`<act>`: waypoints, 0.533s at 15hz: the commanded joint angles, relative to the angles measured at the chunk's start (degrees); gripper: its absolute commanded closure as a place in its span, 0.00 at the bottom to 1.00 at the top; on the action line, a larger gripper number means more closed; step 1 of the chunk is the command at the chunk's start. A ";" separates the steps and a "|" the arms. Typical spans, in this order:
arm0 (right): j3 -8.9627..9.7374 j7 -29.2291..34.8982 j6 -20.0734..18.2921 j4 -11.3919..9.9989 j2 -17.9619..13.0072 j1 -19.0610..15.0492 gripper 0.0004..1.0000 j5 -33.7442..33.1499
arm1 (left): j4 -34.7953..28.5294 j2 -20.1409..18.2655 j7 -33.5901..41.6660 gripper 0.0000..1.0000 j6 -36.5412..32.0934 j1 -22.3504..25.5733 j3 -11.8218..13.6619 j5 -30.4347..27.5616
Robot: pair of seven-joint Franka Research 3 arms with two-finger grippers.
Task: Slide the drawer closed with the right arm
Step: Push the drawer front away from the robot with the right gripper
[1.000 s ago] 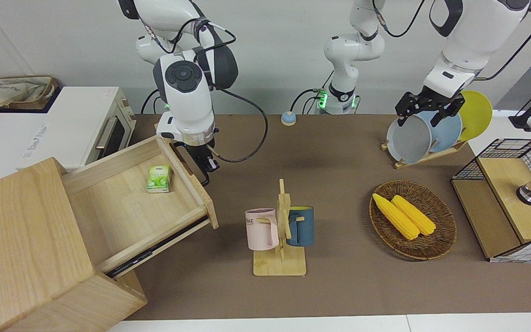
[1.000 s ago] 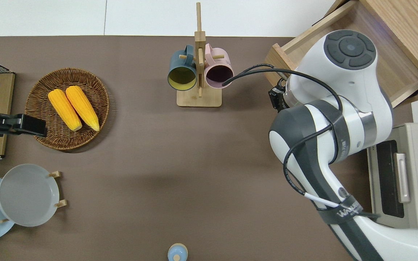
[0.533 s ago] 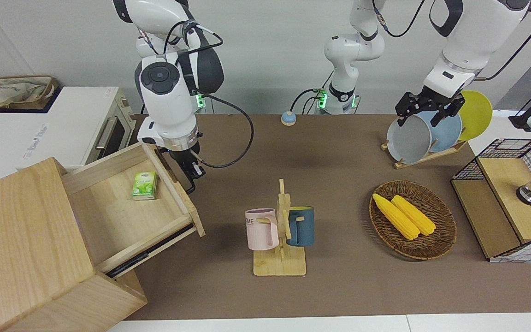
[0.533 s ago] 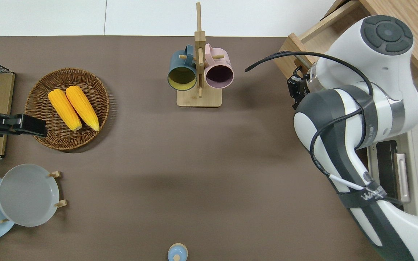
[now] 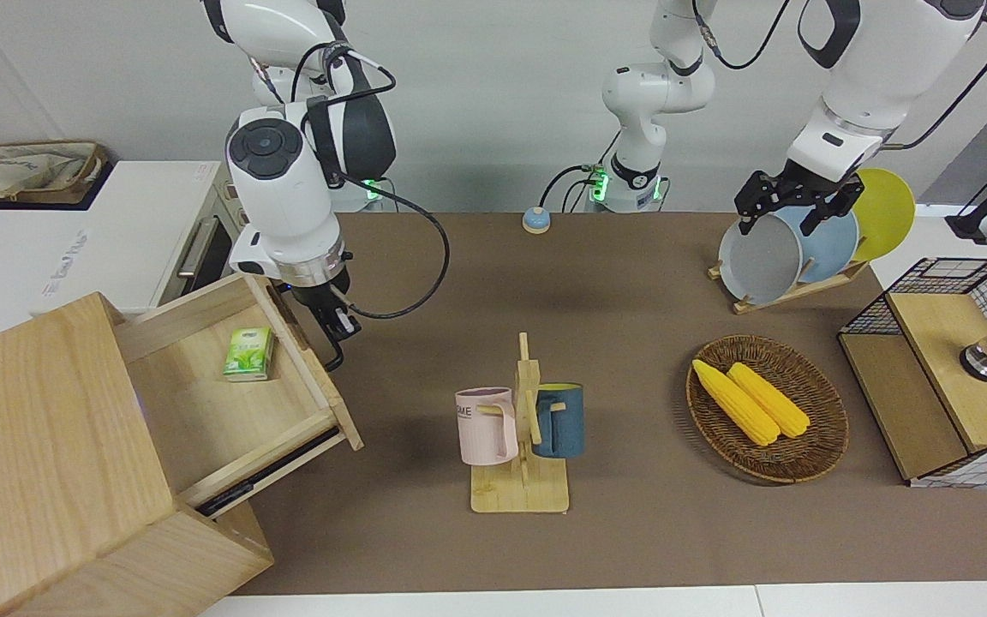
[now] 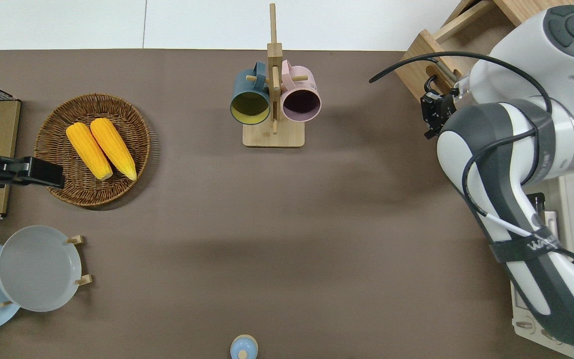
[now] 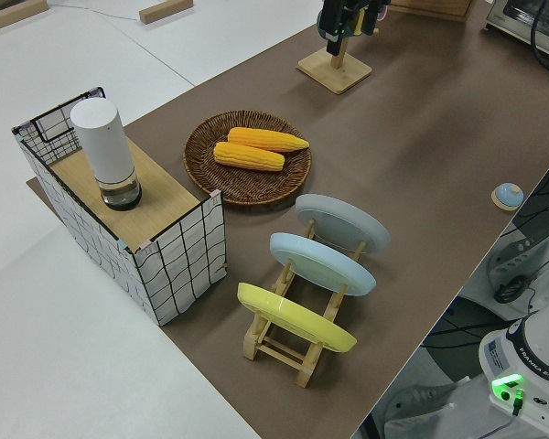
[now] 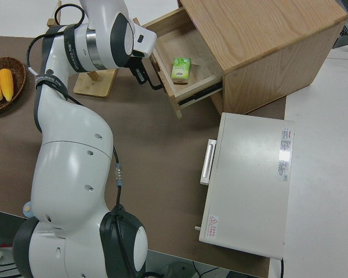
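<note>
Front view: right gripper [image 5: 332,330] sat at the drawer [image 5: 236,403] front by its handle, grip state unclear; drawer partly out of cabinet [image 5: 39,446], green carton [image 5: 248,354] inside. Left arm parked.

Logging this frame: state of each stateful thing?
drawer: partly open, green carton inside
right gripper: at the drawer's handle
left gripper: parked
toaster oven: door shut
mugs: hung on stand
plates: upright in rack
</note>
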 commanded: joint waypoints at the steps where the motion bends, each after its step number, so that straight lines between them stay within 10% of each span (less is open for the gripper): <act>1: 1.20 -4.67 0.23 2.65 1.75 -3.23 1.00 -0.72 | 0.58 -0.25 -0.60 0.01 -1.03 -0.39 0.02 1.02; 8: 0.85 -9.94 0.23 3.01 3.24 -6.83 1.00 -0.98 | 0.49 -0.25 -0.60 0.01 -1.03 -0.39 0.02 1.02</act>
